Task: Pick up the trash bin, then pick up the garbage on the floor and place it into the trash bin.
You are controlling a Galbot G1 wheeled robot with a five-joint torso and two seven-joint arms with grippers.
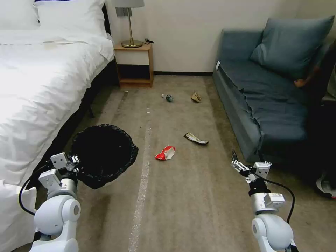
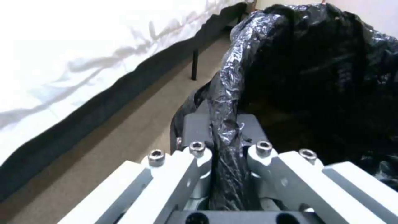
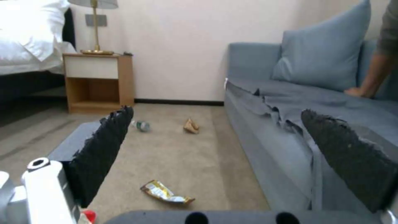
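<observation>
Left pincer (image 2: 224, 137) clamps trash bin (image 1: 105, 154) rim

The carpeted floor (image 1: 182, 196) carries a red-and-white crumpled wrapper (image 1: 166, 153) near centre, a dark-and-yellow snack wrapper (image 1: 195, 138) right of it, and far off a small bottle (image 1: 167, 97) beside what looks like crumpled brown paper (image 1: 196, 97).

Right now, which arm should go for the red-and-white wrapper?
Right. The left gripper is shut on the trash bin rim, while the right gripper is open and empty, with bare carpet between it and the red-and-white wrapper.
</observation>
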